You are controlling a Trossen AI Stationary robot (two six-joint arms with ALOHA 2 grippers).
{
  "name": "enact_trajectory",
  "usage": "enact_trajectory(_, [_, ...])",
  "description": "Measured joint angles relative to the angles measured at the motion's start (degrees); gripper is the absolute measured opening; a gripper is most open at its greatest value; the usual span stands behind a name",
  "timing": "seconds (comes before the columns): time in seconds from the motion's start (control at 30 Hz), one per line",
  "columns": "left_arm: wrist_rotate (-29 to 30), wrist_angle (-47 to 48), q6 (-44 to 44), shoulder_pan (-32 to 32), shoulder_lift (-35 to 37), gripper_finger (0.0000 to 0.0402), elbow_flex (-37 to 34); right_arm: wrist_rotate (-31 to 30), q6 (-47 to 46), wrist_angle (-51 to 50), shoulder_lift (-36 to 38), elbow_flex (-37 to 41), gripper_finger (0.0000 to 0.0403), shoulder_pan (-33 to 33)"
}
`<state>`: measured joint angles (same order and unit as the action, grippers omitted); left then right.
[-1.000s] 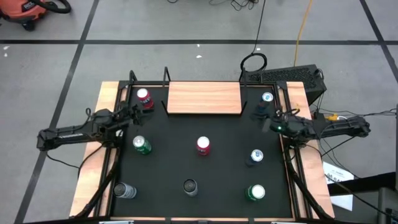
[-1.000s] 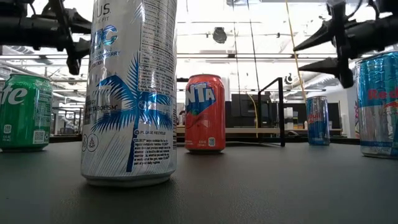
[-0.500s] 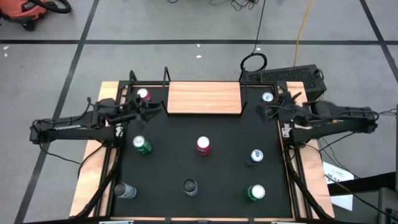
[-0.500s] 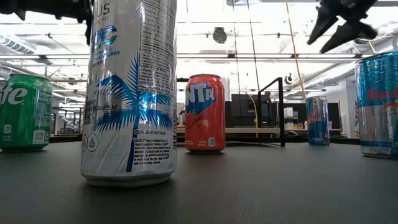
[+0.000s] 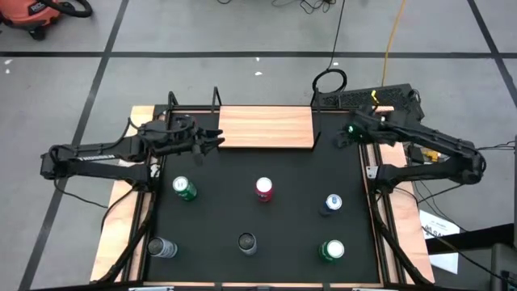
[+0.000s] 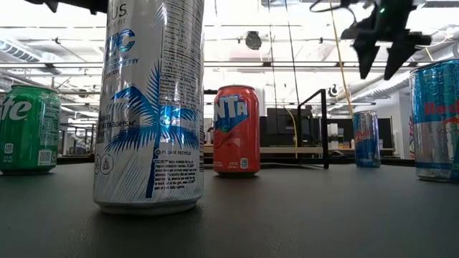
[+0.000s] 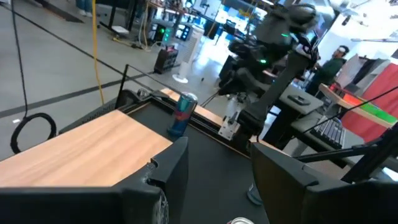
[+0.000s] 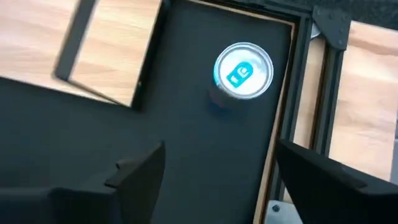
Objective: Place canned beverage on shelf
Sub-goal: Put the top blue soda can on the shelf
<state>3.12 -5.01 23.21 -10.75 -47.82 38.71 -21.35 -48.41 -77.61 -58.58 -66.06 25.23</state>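
The shelf, a light-wood board with black rod uprights, lies at the table's far middle. A blue can stands upright on the black tabletop by the shelf's right end; it also shows in the low view. My right gripper is open above it, fingers pointing down, touching nothing; it also shows in the low view. My left gripper is open and empty at the shelf's left end; its wrist view looks across the board.
More cans stand on the tabletop: a green one, a red one, a blue one, a green one, and silver ones at the near edge. Wooden rails edge the table.
My left gripper has risen and gone right, to the shelf's left end, and its arm now covers the far-left red can. My right gripper has risen, gone toward the far edge and tipped down over the blue can. No can has moved.
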Motion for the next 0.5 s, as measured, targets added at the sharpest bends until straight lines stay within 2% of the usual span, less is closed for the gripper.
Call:
enact_trajectory(0.13, [0.05, 0.28, 0.53, 0.01, -1.73, 0.0174, 1.19, 2.50, 5.93, 3.48, -3.20, 0.00, 0.0323, 7.45])
enact_trajectory(0.27, [2.06, 5.53, 2.96, 0.01, -1.68, 0.0174, 2.49, 5.77, 11.57, 5.93, -6.69, -0.01, 0.0329, 14.32])
enact_trajectory(0.5, [4.12, 15.23, 2.90, 0.01, -1.68, 0.0174, 4.38, 6.73, 17.27, 8.20, -13.25, 0.00, 0.0329, 21.14])
